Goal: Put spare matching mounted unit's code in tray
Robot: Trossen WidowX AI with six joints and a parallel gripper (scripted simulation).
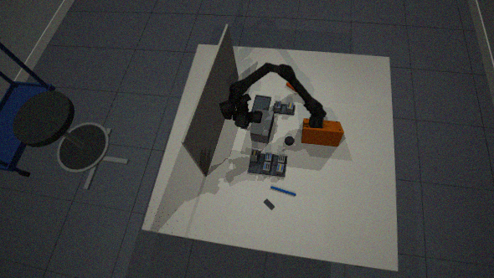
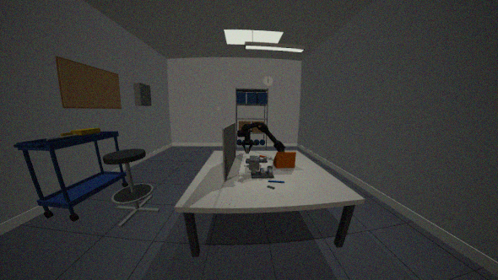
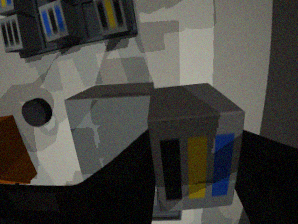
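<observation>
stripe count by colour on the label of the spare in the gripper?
On the held spare:
black stripe: 1
yellow stripe: 1
blue stripe: 1
Total: 3
</observation>
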